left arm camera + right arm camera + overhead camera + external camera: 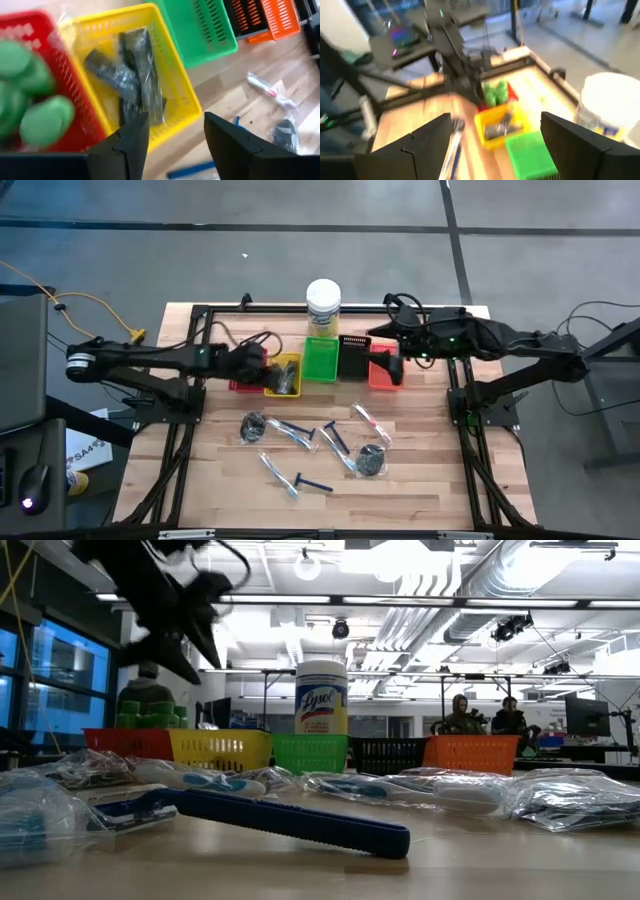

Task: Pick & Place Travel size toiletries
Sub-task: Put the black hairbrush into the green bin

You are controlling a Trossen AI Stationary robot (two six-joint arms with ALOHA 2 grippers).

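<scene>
Nearest the table's front edge: dark-blue razors (312, 485) and thin clear-sleeved sticks (366, 422) scattered loose on the wooden table (420, 480), with dark shiny round bundles (372, 462) among them (one more near the left side). Beyond these, a row of small trays: red tray (35, 30) holding green round pots (42, 117), yellow tray (283, 374) holding grey flat pieces (127, 80), then green tray (321, 358), black tray (353, 358) and orange tray (471, 753). Left gripper (172, 150) above the yellow tray's near edge, fingers apart, gripping nothing. Right gripper (495, 145) over the orange tray, fingers spread wide, empty. Farthest back, behind the green tray, a jar (323, 307) with a white lid.
</scene>
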